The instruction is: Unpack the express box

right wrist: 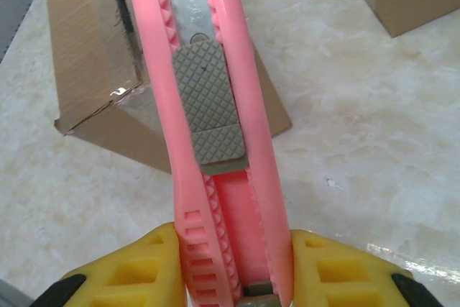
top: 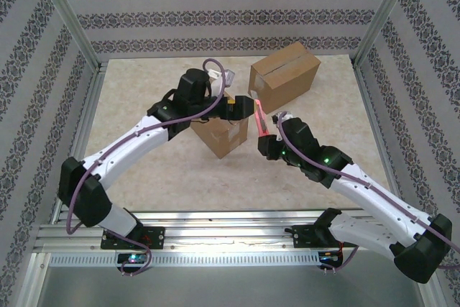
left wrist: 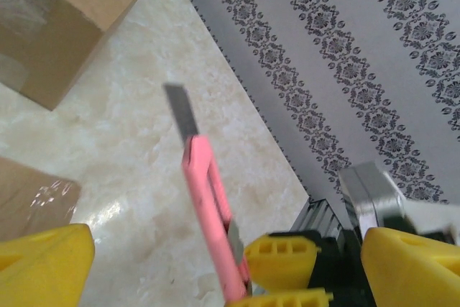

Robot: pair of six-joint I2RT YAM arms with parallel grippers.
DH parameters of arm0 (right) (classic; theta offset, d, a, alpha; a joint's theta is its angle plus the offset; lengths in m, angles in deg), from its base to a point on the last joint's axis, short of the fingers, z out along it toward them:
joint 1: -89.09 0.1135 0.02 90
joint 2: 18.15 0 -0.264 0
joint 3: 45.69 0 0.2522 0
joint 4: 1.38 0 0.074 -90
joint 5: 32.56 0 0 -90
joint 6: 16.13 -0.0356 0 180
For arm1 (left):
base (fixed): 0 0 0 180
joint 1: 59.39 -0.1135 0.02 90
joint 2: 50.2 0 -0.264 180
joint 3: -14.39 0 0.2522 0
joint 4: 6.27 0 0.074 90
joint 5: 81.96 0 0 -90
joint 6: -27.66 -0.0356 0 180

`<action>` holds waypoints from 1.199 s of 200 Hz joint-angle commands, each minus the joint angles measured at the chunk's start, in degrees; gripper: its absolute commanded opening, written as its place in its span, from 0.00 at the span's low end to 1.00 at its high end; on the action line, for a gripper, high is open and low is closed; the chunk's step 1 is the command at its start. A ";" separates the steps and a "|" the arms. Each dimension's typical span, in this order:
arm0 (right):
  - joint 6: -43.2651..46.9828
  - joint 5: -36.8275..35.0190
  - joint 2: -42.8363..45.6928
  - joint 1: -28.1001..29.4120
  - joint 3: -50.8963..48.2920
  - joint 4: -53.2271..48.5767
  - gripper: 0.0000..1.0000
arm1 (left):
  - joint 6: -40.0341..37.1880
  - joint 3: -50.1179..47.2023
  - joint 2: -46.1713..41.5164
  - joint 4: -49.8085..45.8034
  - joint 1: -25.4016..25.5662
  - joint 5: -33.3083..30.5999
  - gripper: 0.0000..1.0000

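Above the table, in the top view, the right gripper [top: 264, 131] holds a pink utility knife [top: 259, 114] upright, just beside the small cardboard box [top: 221, 138]. The left gripper [top: 243, 106] hangs over that box's top, its tip close to the knife. A larger taped box [top: 285, 73] stands apart, farther back. The small box looks to me like the one being unpacked. The chief risk is crowding: the two grippers are so near that any sideways move could knock the knife askew.

From the left wrist, the knife's bare blade [left wrist: 181, 109] points up and away, out of its pink handle [left wrist: 210, 206]. The left gripper's own yellow fingers [left wrist: 50, 264] are spread wide and grasp nothing. The knife appears between them, but I cannot tell whether it truly sits inside the gap or beyond it. If they clamp on the blade rather than the handle, the pads could be cut or the knife could twist loose.

From the right wrist, the yellow fingers [right wrist: 136, 271] are clenched on the handle's butt end, below the grey slider [right wrist: 208, 98]. The grip is low and the knife runs long above it, so pressing the blade into cardboard could lever it sideways. The small box [right wrist: 86, 48] lies just behind the knife, with a ragged lower edge and a dark slit.
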 commanded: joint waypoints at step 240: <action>-4.13 8.05 3.45 -1.96 -0.09 12.31 0.87 | 7.58 1.29 3.04 12.56 -4.78 5.86 0.00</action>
